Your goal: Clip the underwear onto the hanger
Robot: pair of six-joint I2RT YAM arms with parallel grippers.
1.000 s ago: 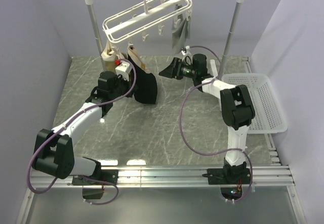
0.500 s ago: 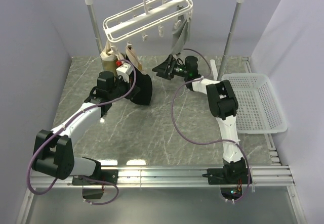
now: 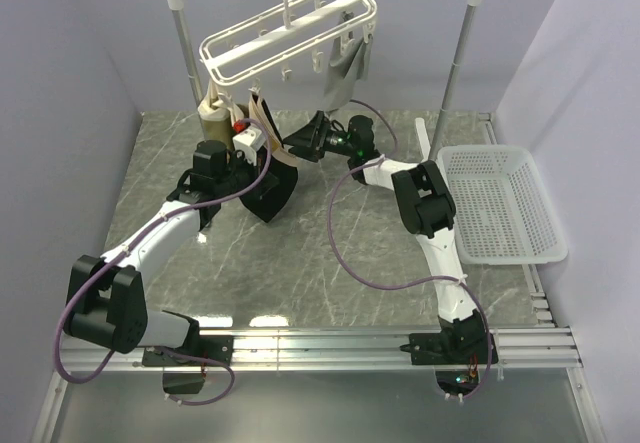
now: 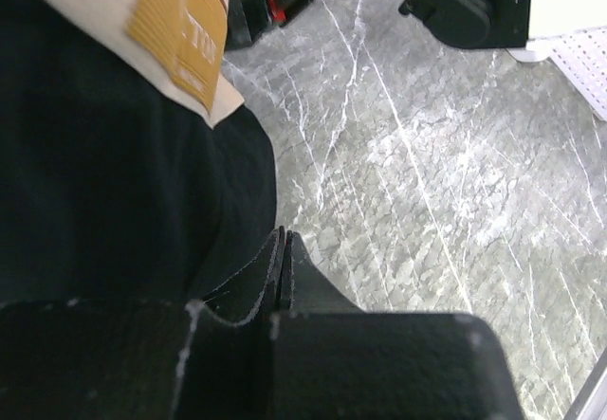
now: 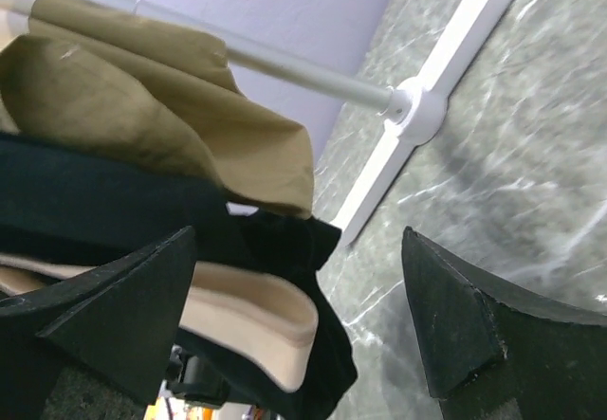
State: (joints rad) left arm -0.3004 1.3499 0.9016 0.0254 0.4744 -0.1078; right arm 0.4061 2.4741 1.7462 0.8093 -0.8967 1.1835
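The left tool [image 4: 283, 254] is pinched together on the black underwear [image 3: 272, 191], which crowds that wrist view. The right tool [image 5: 299, 249] gapes apart beside it. The clips on the hanger [image 3: 286, 11] are hard to distinguish.

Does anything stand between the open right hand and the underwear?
Nothing visible does. The open right hand faces the underwear directly, with black fabric and waistband right ahead of it. The tan garment hangs higher in the wrist view, not in between.
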